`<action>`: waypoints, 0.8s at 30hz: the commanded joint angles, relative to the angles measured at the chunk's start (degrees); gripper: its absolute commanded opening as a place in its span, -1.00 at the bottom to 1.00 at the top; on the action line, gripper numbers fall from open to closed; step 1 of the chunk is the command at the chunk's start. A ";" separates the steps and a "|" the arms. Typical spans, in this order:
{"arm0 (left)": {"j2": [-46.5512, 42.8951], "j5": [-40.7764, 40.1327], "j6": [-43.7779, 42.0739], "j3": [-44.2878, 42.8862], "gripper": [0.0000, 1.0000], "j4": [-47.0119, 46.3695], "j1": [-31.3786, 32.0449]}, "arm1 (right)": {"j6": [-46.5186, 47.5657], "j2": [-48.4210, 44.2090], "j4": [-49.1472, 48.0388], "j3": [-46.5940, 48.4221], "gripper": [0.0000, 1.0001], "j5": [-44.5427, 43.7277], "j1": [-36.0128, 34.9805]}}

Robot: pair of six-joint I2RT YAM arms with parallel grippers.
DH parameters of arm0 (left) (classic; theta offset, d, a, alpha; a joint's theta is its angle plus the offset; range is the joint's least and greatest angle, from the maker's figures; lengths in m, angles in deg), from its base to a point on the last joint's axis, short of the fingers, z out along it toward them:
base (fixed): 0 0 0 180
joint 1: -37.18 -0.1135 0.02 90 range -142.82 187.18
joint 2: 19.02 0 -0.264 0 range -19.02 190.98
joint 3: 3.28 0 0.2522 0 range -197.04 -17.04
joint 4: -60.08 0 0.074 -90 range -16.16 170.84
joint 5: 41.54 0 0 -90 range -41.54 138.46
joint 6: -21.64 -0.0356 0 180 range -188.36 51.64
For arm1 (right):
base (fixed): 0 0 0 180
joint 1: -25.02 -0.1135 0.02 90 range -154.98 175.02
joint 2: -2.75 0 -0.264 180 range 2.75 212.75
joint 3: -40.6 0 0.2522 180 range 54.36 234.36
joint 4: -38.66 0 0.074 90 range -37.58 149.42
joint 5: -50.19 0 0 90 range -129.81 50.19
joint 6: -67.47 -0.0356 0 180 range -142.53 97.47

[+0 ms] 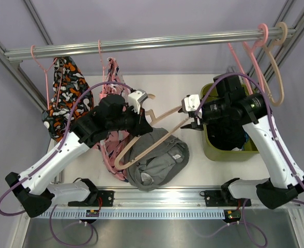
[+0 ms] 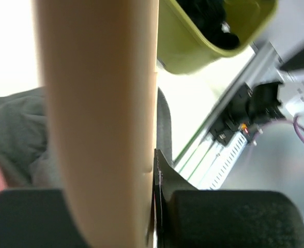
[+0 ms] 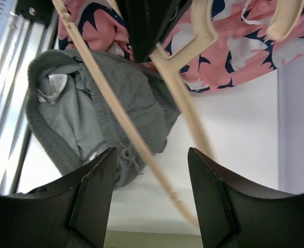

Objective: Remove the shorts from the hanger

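The plain grey shorts (image 1: 157, 164) lie crumpled on the table, off the beige hanger (image 1: 168, 112) tilted above them. My left gripper (image 1: 140, 111) is shut on that hanger near its hook; in the left wrist view the hanger (image 2: 100, 119) fills the frame beside the black finger (image 2: 229, 217). My right gripper (image 1: 194, 118) stands open at the hanger's right end, and the hanger's bars (image 3: 126, 129) cross between its fingers (image 3: 95, 196) without touching. The blue-orange-white patterned shorts (image 1: 64, 95) hang on a pink hanger at the left of the rail. Black shorts (image 1: 227, 137) lie in the green bin (image 1: 214, 152).
A pink patterned pair (image 1: 110, 111) hangs behind my left arm. A pink hanger (image 1: 247, 57) and a beige one (image 1: 277, 70), both bare, hang at the right end of the metal rail (image 1: 141, 42). The bin stands under my right arm.
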 commanded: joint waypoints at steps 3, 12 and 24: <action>2.64 7.68 -4.45 -5.45 -1.00 2.11 2.43 | 12.13 7.22 7.96 9.37 0.32 -2.50 -1.69; 1.67 8.21 -5.69 -5.27 -1.00 2.30 2.88 | 13.36 11.97 10.87 8.95 0.17 -3.47 -2.13; 1.06 8.12 -6.83 -7.03 -1.00 0.54 2.88 | 10.20 11.71 8.94 1.84 -0.63 -4.78 -2.13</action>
